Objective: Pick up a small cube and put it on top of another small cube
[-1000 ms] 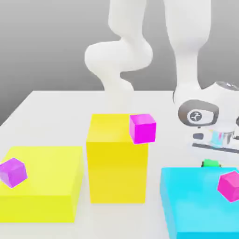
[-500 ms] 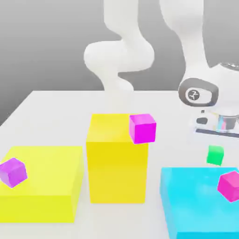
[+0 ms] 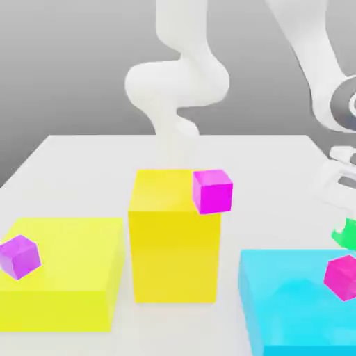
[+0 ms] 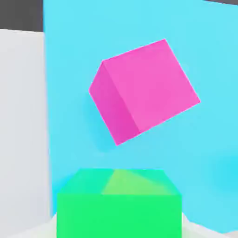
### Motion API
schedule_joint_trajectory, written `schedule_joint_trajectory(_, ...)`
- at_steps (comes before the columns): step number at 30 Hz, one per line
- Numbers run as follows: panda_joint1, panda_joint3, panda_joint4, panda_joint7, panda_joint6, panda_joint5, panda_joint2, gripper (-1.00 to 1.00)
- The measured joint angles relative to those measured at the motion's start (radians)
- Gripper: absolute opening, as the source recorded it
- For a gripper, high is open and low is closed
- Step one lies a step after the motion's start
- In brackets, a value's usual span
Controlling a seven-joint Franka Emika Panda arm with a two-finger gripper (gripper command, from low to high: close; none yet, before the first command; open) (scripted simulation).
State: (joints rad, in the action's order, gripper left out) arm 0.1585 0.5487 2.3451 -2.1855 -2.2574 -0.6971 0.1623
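The violet cube sits on the low yellow block at the exterior view's left. On the cyan block rests a pink cube. Just above it, the green cube hangs off the table, pinched in the gripper. Farther back, another pink cube tops the tall yellow block.

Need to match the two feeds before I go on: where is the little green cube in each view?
Exterior view: green cube at the exterior view's right edge, above the cyan block, just beyond the pink cube.
Hand view: green cube close to the camera, pink cube past it.
Shared landmark: that pink cube on the cyan block.
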Motion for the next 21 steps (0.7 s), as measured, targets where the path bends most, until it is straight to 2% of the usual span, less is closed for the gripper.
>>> schedule_joint_trajectory(7, -0.258, -0.164, -0.003, 0.174, 0.004, 0.193, -0.074, -1.00)
schedule_joint_trajectory(21, -0.796, -0.421, 0.009, 0.521, -0.002, 0.592, -0.214, -1.00)
